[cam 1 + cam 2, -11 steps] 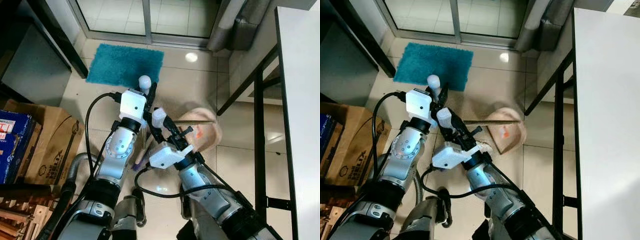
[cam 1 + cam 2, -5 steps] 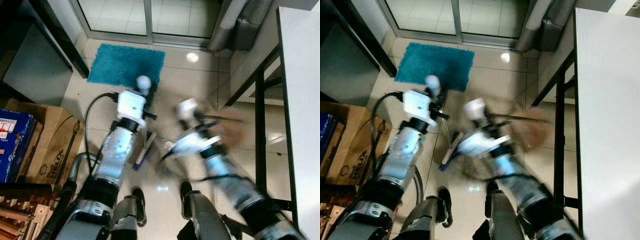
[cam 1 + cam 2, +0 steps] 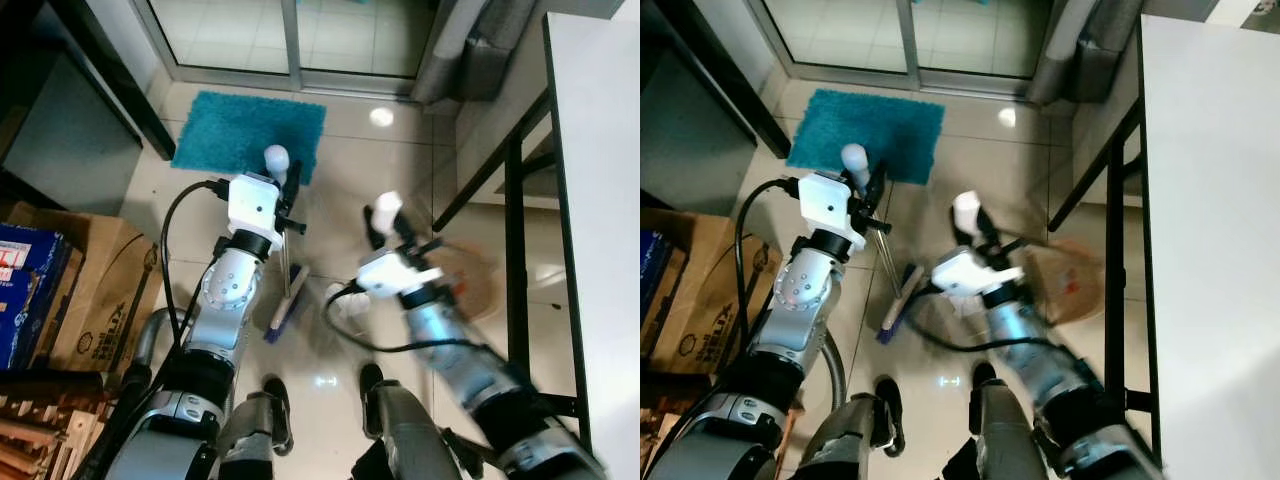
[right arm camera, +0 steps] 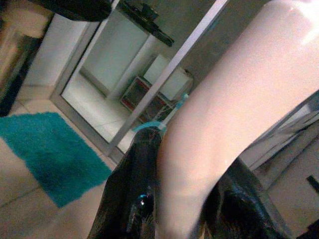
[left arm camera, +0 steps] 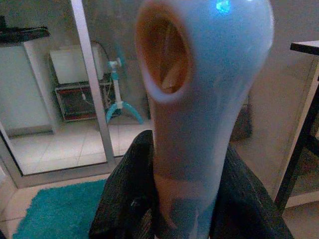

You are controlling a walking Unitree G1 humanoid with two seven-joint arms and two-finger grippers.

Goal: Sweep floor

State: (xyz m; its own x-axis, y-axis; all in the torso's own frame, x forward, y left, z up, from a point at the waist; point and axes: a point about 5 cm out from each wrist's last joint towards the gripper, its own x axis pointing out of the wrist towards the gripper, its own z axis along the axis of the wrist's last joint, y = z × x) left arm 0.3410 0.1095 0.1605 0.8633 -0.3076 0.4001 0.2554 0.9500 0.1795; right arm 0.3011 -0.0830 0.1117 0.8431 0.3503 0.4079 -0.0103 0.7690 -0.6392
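My left gripper is shut on the white top of a broom handle. The thin shaft runs down to the blue and white broom head on the tile floor. In the left wrist view the handle's hollow white end sits between the black fingers. My right gripper is shut on the white handle of a beige dustpan, which is blurred and lies low near the table leg. The right wrist view shows that pale handle clamped between the fingers.
A teal rug lies before the sliding glass door. Cardboard boxes and a blue box stand at the left, below a dark cabinet. A white table with a black frame fills the right.
My right arm has swung to the right with the dustpan, away from the left arm. The broom head is now uncovered on the floor. The left arm has hardly moved.
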